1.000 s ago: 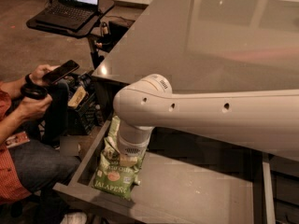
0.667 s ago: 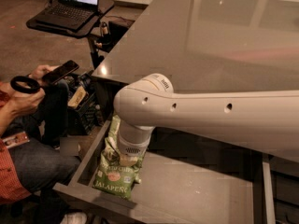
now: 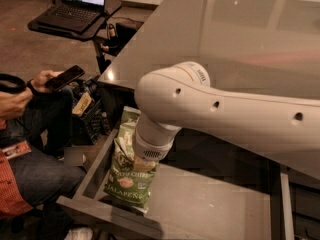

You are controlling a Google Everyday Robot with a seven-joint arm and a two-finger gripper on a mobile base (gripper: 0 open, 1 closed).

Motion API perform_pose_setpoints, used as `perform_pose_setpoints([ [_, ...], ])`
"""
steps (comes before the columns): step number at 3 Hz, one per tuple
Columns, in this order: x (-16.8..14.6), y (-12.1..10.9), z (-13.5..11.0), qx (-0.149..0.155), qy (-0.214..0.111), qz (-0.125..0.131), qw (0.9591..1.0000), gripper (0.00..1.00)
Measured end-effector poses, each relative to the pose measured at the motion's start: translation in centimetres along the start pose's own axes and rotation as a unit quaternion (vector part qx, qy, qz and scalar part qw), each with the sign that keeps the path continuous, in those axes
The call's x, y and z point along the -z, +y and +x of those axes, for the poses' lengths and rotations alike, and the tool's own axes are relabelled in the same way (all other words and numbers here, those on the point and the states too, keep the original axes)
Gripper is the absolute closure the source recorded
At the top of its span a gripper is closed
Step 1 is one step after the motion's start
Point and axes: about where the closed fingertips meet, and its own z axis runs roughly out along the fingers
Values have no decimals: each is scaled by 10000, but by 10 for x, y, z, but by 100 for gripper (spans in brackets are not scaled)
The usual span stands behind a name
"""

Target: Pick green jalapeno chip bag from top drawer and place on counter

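The green jalapeno chip bag (image 3: 129,176) stands tilted at the left end of the open top drawer (image 3: 210,209), with "JALAPENO" along its bottom edge. My gripper (image 3: 146,156) is at the bag's upper part, hidden under my white wrist. My arm (image 3: 225,116) reaches in from the right, across the drawer. The dark grey counter (image 3: 235,39) lies behind and above the drawer, glossy with light reflections.
A seated person (image 3: 30,154) holding a phone (image 3: 62,77) is close to the drawer's left side. A dark crate (image 3: 85,111) sits between the person and the cabinet. A laptop (image 3: 75,6) on a black stand is at the back left.
My arm's elbow has shifted a little to the right and up. The bag stays at the drawer's left end. The person's left hand has moved further left.
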Motion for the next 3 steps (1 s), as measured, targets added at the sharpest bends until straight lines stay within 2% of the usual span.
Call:
perform_pose_setpoints([
  [1,31,7,0,-2,-17,45,10000,100],
  [3,92,27,-22,437,-267,297,9982,100],
])
